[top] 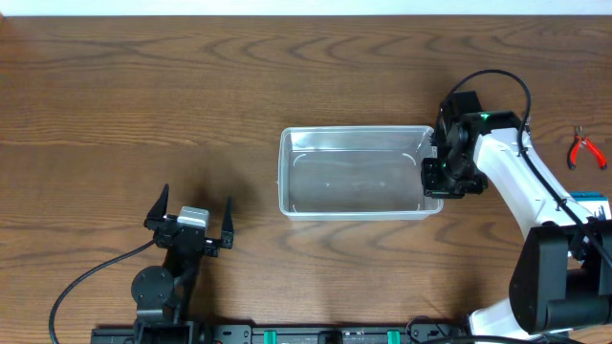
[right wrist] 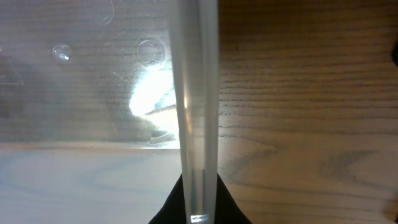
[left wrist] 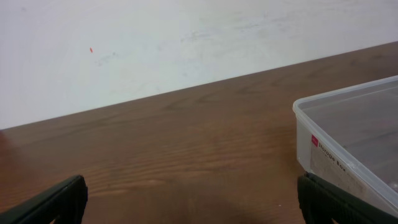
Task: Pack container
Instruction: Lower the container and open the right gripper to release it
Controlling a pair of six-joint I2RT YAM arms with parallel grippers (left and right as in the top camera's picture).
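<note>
The container (top: 356,173) is a clear plastic tub with rounded corners, standing mid-table with nothing visible inside. My right gripper (top: 435,178) is shut on the container's right rim, one finger inside the wall and one outside. In the right wrist view the rim (right wrist: 198,99) runs straight up between my dark fingers (right wrist: 198,208). My left gripper (top: 191,222) is open and empty, to the left of the tub near the table's front edge. The left wrist view shows its fingertips (left wrist: 193,202) wide apart and the tub's corner (left wrist: 348,143) at right.
Red-handled pliers (top: 585,150) lie at the far right of the table. A small blue-and-white box (top: 595,204) sits at the right edge, partly behind the right arm. A pale wall (left wrist: 186,43) stands beyond the table's far edge.
</note>
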